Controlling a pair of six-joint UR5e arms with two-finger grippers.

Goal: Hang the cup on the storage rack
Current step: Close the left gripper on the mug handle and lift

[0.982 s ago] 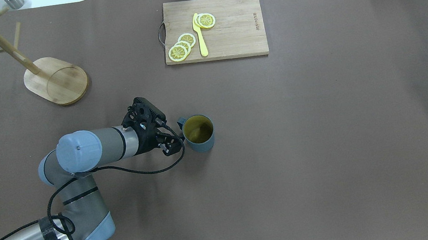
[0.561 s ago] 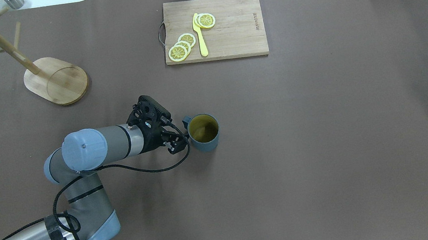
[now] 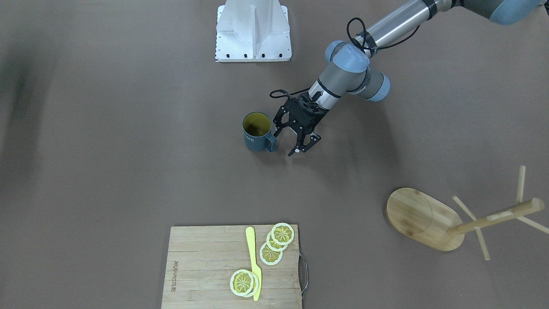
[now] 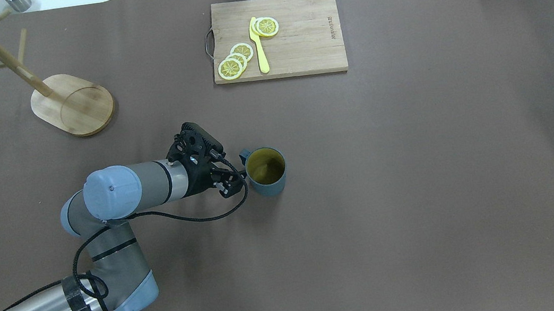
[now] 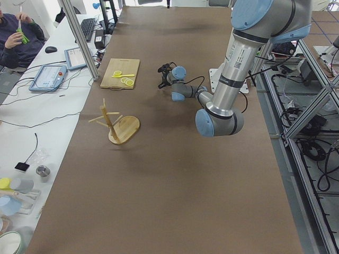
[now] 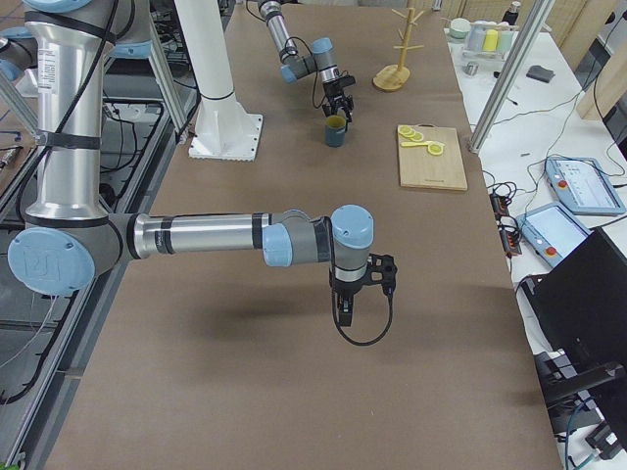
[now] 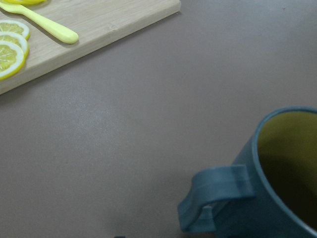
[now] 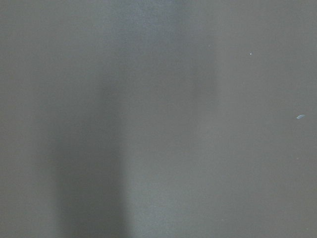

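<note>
My left gripper (image 3: pixel 285 143) hangs low over the table (image 4: pixel 416 158) with its jaws spread apart and nothing between them. The black fingers (image 3: pixel 277 128) are just beside the cup's (image 4: pixel 267 172) handle (image 7: pixel 218 191), and I cannot tell whether the nearest one touches it. The cup stands upright near the middle of the table. It is a dark teal-blue cylinder with a smooth glazed wall, white lettering on its side and a squarish loop handle turned toward my wrist. Inside, the yellow wall runs down into shadow, and I make out only the glaze there. The table wears a matte brown cover, faintly creased. The storage rack (image 4: pixel 78 107) stands well apart from the cup, toward the far corner on my left. It is pale bamboo, with a flat oval base showing a ring-shaped mark, a round post and thin dowel pegs sticking out at angles. Straight beyond the cup lies a rectangular bamboo cutting board (image 4: pixel 299 40) of plank strips, with a thin metal loop on one short edge. On it are several lemon slices (image 4: pixel 235 62) and a slim yellow plastic knife (image 4: pixel 259 48). Only bare cover lies between cup and rack. My right gripper (image 6: pixel 343 313) points down over open table far off to my right, and I cannot tell how its jaws stand.
</note>
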